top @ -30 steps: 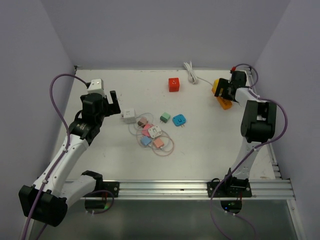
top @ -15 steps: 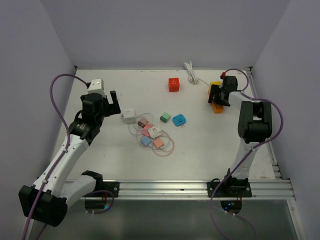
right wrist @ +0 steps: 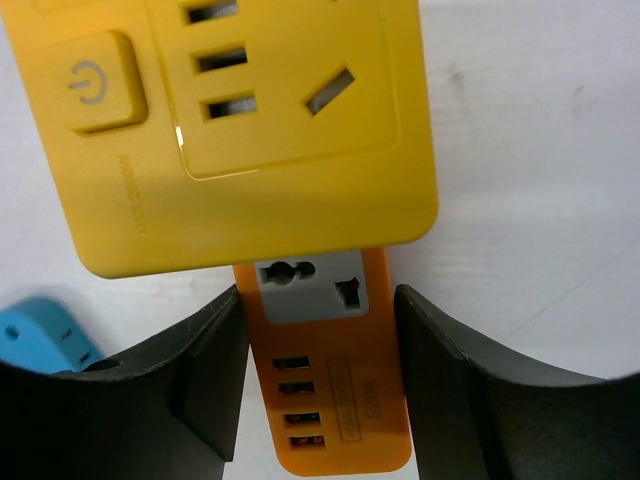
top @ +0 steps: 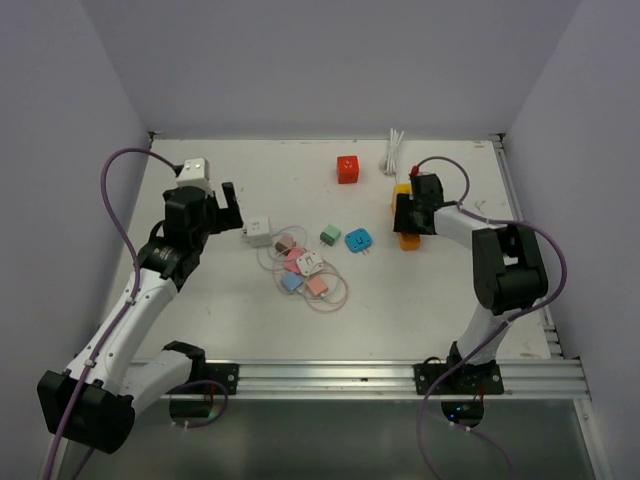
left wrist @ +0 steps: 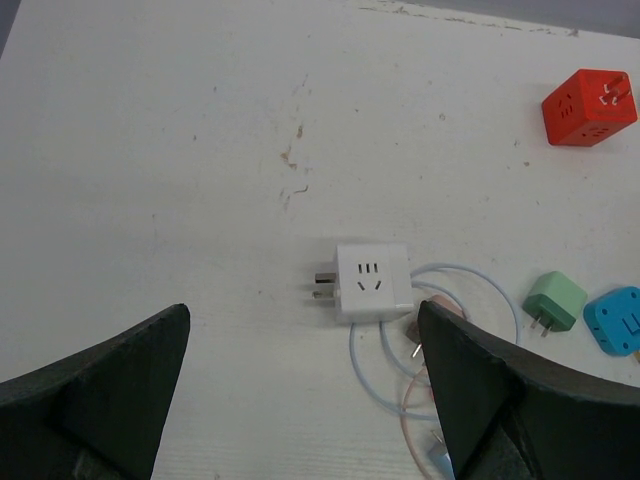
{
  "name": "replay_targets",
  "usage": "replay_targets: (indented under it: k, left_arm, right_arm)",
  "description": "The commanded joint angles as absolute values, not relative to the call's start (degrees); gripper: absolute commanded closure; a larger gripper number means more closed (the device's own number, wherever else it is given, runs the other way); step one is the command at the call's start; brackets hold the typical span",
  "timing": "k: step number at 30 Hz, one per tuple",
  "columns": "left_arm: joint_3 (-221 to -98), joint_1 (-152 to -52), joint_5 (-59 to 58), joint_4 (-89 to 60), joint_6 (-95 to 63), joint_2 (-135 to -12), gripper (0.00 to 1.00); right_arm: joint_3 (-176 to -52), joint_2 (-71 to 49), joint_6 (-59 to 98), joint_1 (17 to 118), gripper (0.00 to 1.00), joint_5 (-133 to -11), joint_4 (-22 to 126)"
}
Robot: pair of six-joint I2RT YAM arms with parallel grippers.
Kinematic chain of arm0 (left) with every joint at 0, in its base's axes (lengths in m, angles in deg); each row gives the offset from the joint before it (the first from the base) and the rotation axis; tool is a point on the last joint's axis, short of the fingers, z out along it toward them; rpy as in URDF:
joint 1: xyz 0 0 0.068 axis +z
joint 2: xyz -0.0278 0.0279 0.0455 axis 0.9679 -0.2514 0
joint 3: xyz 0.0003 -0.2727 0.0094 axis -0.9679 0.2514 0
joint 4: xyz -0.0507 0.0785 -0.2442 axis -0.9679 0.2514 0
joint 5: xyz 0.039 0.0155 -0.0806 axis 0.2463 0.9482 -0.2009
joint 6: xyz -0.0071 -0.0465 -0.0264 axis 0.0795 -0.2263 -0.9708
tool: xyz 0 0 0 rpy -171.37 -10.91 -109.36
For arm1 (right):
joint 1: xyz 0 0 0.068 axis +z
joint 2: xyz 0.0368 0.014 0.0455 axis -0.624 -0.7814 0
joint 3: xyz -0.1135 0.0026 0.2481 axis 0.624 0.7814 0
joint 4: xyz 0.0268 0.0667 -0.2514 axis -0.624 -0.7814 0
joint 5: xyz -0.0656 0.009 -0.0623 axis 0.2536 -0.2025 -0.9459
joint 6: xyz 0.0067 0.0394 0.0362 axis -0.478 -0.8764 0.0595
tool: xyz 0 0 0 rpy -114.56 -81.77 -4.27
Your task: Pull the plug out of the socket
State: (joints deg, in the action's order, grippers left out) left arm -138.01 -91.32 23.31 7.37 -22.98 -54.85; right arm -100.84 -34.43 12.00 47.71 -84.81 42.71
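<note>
The right gripper (right wrist: 320, 305) is clenched on the orange adapter (right wrist: 325, 400), one finger (right wrist: 190, 390) pressed to each long side; the adapter's face, with a grey universal outlet and a row of USB ports, shows between them. Just beyond the fingertips lies the yellow socket block (right wrist: 250, 130), with its power button and outlet holes facing the wrist camera; the orange adapter's far end passes under the block's edge, and whether the two are plugged together cannot be told. A blue plug (right wrist: 40, 335) shows beside one finger. From above, a bundled white cord (top: 393, 150) lies near the back wall beyond this gripper.

The left gripper (left wrist: 303, 325) is released, its fingers spread wide and holding nothing; it hangs above the table (left wrist: 150, 150). Ahead of the gap between the fingers sits a white adapter cube (left wrist: 371, 283), prongs sticking out sideways, with a thin white cable (left wrist: 365, 370) looping from it. Further off lie a green plug (left wrist: 554, 303) and a red socket cube (left wrist: 590, 107). In the overhead view a cluster of pink, blue and white adapters (top: 303, 270) sits amid cable loops, between the two grippers.
</note>
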Motion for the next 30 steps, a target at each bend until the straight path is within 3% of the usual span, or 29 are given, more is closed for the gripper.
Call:
replay_targets:
  k: [1, 6, 13, 20, 24, 30]
  left_arm:
    - [-137.74, -91.08, 21.76, 4.08, -21.99, -54.3, 0.0]
    - [-137.3, -91.08, 18.08, 2.94, -21.55, -55.18, 0.0]
    - [-135.63, -91.17, 4.04, -1.97, -20.06, -55.97, 0.0]
    - [-135.1, -92.84, -1.8, -3.65, -20.32, -58.34, 0.0]
    - [-135.54, -93.46, -2.06, -3.21, -20.58, -59.92, 0.0]
    - [-135.01, -93.72, -1.97, -1.9, -20.67, -61.15, 0.0]
  right_arm:
    - [-95.87, -28.09, 8.64, 52.13, 0.82, -87.61, 40.39]
    - [-89.09, -20.45, 7.24, 56.88, 0.9, -84.81, 40.91]
    - [-80.22, -10.43, 7.5, 62.68, 0.91, -82.16, 41.7]
    - [-75.63, -3.64, 4.78, 63.48, 0.91, -79.88, 42.24]
    - [-74.23, -4.61, 3.37, 63.92, 0.81, -79.88, 42.41]
    - [-72.64, -6.1, 0.99, 65.06, 0.52, -81.2, 43.11]
